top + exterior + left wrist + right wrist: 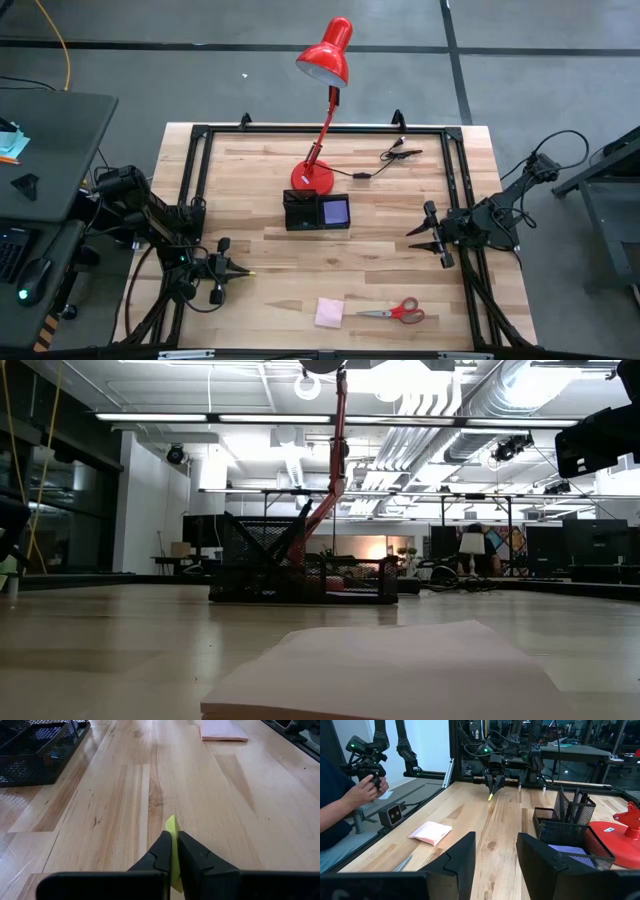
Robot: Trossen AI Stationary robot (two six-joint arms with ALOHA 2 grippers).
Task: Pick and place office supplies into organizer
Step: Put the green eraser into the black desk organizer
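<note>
Centrally on table (400, 250): black mesh organizer (317, 211), just in front of red lamp base (313, 177). Purple sticky pad (335, 211) lying flat in organizer's right compartment; also seen in right wrist view as pale purple sheet low inside the mesh. Taller rear section holding several thin dark pens (576, 800) upright, count unclear at this res. Left compartment dark from above, contents not readable.

Left gripper (236, 271) low over table's front-left area, well apart from organizer, fingers (162, 854) clamped tight on a small yellow-green slip (171, 827), prob. a sticky note, tip poking out past fingertips. Same slip visible under that gripper in right wrist view.

Right gripper (425, 232) near table's right edge, to the right of organizer, jaws partly apart w/ nothing between them.

Still outside organizer: pink sticky pad (330, 312) flat near front edge, red-handled scissors (397, 312) just beside it to the right, not touching.

Black cable w/ clips (390, 158) at back right of lamp.

Person's hand (367, 790) holding a dark device off table edge, per right wrist view
</note>
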